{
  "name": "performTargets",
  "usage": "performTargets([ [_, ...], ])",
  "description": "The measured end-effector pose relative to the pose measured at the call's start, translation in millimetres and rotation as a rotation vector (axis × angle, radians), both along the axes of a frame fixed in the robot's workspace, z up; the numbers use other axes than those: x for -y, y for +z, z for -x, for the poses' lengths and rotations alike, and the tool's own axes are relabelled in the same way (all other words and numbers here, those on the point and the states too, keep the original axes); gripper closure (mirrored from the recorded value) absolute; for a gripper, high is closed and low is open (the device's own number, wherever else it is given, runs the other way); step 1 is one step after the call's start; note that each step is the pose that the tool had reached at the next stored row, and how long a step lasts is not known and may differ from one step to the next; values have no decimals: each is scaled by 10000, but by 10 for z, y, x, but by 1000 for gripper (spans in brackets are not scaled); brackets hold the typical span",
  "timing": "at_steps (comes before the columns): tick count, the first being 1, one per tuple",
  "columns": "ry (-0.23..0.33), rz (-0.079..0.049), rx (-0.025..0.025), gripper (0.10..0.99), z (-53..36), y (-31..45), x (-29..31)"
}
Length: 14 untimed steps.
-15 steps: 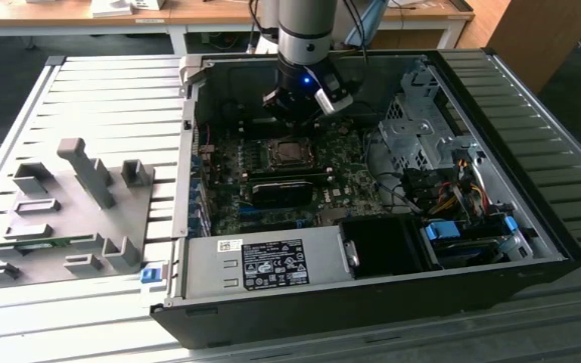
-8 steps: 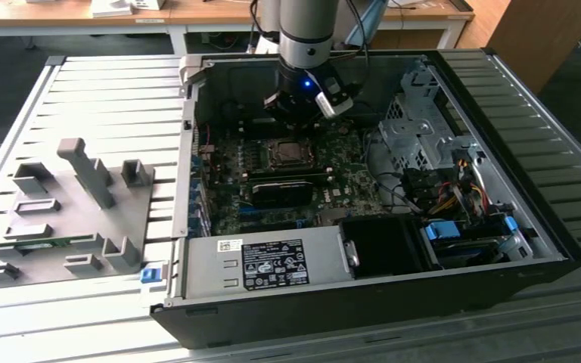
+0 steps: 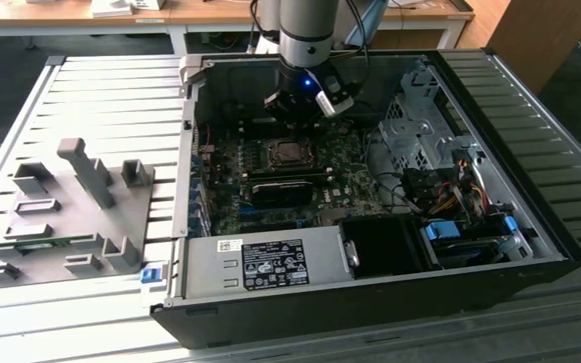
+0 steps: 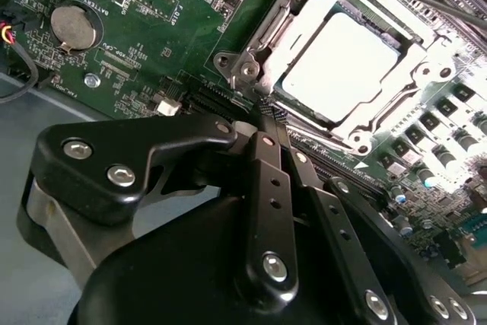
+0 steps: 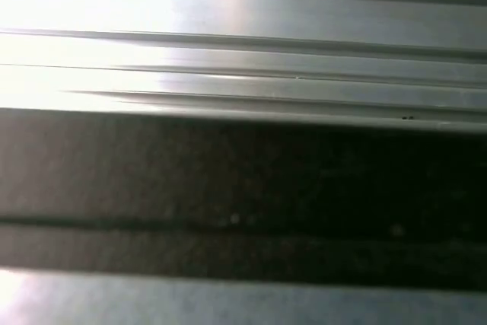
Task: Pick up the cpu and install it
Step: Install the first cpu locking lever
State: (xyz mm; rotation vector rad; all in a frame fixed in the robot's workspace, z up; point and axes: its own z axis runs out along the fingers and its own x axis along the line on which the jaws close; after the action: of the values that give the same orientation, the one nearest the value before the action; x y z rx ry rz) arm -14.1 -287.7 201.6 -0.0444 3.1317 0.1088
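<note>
Your arm comes straight down from the far side into the open black computer case, wrist vertical, with the black gripper hanging just beyond the socket, above the green motherboard. A blue light glows on the wrist. The claw is shut; in the second wrist view the black linkage bars run together toward the board, tips hidden.

The cpu, a small flat square chip with a bright silver metal top, sits in the dark metal-framed socket in the second wrist view, level, frame around all its sides. In the exterior view the same socket lies mid-board, just near of the gripper. The gripper is near it; contact can't be judged.

Counts: one arm, one gripper, one cpu, one socket, one round silver coin battery, one grey moulded tray on the slatted metal table at the exterior view's left, close beside the case.

Room: the case walls box in the board; a silver drive cage stands at the exterior view's right, a silver-grey power supply at the near edge.
</note>
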Motion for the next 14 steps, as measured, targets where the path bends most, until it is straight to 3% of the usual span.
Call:
performTargets([
  [5,2,214,-4,980,-1,-21,0],
  [11,0,246,-2,980,-3,-47,-5],
  [14,1,193,-1,980,-3,-48,-10],
])
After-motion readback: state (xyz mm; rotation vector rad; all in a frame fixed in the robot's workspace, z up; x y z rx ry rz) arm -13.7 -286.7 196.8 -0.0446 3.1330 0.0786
